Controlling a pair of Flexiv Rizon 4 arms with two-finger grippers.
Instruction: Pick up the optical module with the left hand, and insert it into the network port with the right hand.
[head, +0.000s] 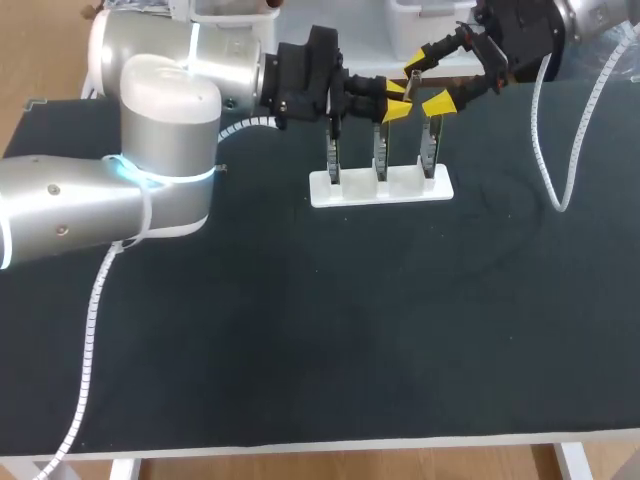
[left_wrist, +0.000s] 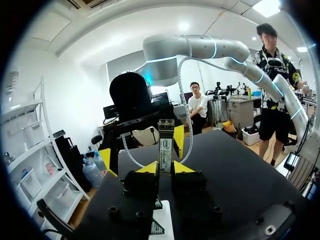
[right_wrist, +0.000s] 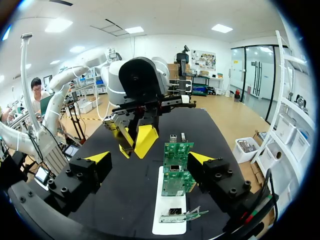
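The optical module (left_wrist: 165, 146), a slim silver piece with a label, stands out ahead of my left gripper (left_wrist: 165, 167), which is shut on it. In the head view that gripper (head: 397, 100) hovers above the middle of three upright green circuit boards (head: 380, 150) in a white stand (head: 345, 190). My right gripper (head: 426, 83) faces it from the far right, open wide, one yellow tip close beside the module. From the right wrist, the right gripper (right_wrist: 150, 157) is open; the boards (right_wrist: 175, 170) and the module (right_wrist: 126, 144) lie ahead of it.
The stand sits at the back middle of the black table (head: 300, 330). White cables (head: 560, 150) hang from both arms over the table. White bins (head: 430, 20) stand past the far edge.
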